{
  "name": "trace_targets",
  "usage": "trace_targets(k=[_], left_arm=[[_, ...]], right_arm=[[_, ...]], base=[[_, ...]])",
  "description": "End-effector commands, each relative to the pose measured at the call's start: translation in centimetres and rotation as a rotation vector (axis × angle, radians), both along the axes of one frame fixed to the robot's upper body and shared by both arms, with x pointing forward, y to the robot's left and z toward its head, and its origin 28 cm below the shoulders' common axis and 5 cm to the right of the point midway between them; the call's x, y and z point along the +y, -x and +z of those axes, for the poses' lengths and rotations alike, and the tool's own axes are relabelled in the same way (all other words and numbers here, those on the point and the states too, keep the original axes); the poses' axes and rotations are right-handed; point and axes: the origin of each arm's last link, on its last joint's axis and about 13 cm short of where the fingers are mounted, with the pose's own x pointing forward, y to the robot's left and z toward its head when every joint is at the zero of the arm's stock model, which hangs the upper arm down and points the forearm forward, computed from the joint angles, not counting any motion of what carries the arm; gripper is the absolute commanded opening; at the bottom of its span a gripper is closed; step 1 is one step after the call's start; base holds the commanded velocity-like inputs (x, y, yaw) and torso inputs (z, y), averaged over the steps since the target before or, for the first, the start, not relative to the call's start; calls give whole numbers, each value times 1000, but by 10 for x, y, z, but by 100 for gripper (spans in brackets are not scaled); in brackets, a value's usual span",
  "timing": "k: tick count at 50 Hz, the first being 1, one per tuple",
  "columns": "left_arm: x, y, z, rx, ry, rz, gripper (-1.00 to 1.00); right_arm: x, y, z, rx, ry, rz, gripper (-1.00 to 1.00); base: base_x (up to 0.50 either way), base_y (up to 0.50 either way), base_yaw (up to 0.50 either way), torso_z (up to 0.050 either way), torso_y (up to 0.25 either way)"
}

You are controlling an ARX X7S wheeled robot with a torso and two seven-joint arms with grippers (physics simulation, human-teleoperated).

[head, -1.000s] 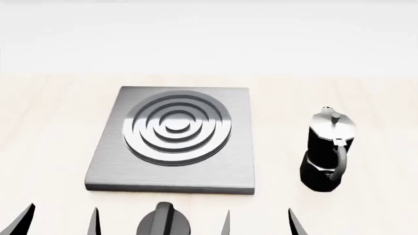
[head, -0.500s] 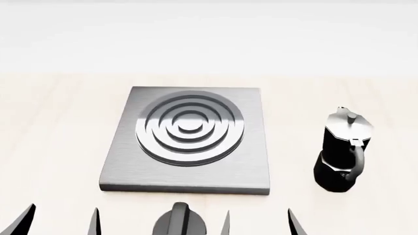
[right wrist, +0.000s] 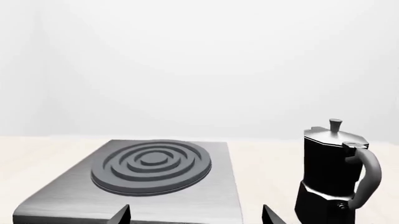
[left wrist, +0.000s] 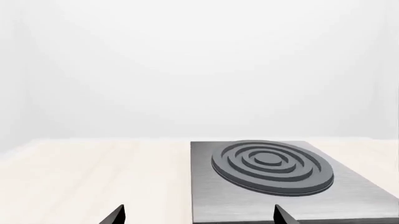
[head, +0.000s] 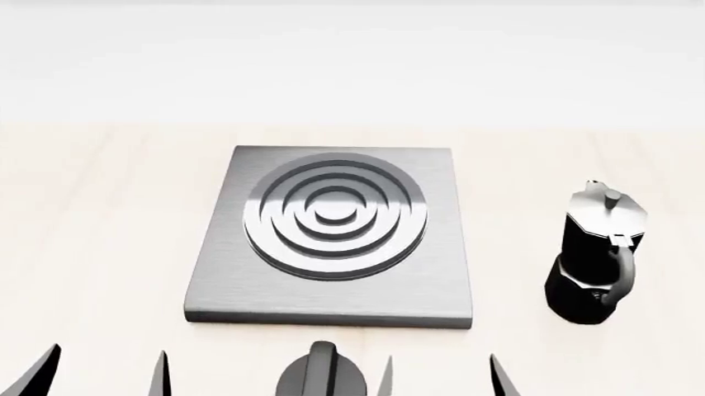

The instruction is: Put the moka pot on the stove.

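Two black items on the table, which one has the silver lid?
The moka pot, standing upright right of the stove. The other, a short round knob at the stove's near edge, is all black, no lid.

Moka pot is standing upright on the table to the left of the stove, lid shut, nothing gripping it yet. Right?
Not quite. The moka pot stands to the right of the stove, not the left, as the head view shows. The rest holds: it is upright on the table, lid shut, with no gripper on it.
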Motion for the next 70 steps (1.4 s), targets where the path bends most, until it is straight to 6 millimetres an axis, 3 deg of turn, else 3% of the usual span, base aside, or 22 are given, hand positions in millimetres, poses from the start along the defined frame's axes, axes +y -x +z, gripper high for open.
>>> trace_targets(k=[1, 12, 21, 47, 70], left_arm=[[0, 0, -1, 7, 5, -1, 100], [-1, 0, -6, 31, -14, 2, 100], [-1, 0, -8, 35, -15, -4, 100], [0, 0, -8, 33, -10, 1, 100], [2, 0, -8, 34, -9, 2, 100]], right_arm=[[-2, 0, -3, 12, -11, -16, 100], [-5, -1, -15, 15, 13, -35, 100], [-7, -6, -12, 23, 51, -5, 100], [-50, -57, 38, 9, 121, -74, 100], [-81, -61, 66, -1, 211, -222, 100]], base=[[0, 0, 0, 0, 0], [0, 0, 0, 0, 0], [0, 0, 0, 0, 0], [0, 0, 0, 0, 0], [0, 0, 0, 0, 0]])
